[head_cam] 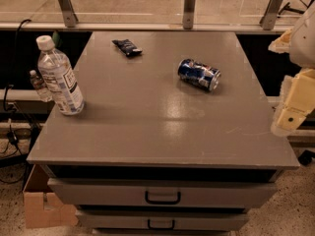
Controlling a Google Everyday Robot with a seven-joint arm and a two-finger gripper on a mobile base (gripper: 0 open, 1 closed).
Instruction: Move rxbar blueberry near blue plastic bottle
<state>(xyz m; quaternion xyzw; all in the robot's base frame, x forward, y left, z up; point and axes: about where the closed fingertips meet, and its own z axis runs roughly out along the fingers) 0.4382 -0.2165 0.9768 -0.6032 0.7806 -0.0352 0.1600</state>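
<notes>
"Where's the claw (291, 113) just now?"

"Off the tabletop (147, 132) at three o'clock, hanging beside the edge and well apart from everything on it. It is fully open. I'd judge it has nothing of the task in it, because the rxbar blueberry (127, 46) lies flat at the far end, around eleven o'clock."

"And the blue plastic bottle (60, 77)?"

"Upright at nine o'clock, right by the left edge. So the reach comes first."

"How would you do it?"

"I'd go high. The soda can (199, 74) lies on its side at one o'clock, roughly between claw and bar, and a nudge would likely roll it. Then I'd come straight down on the wrapper and pinch across its narrow width. It's thin and crinkled, so a shallow grab may slip."

"And setting it down?"

"On the bottle's three o'clock side, near but not touching. That bottle looks tall and tippy, and it's close to the drop."
</notes>
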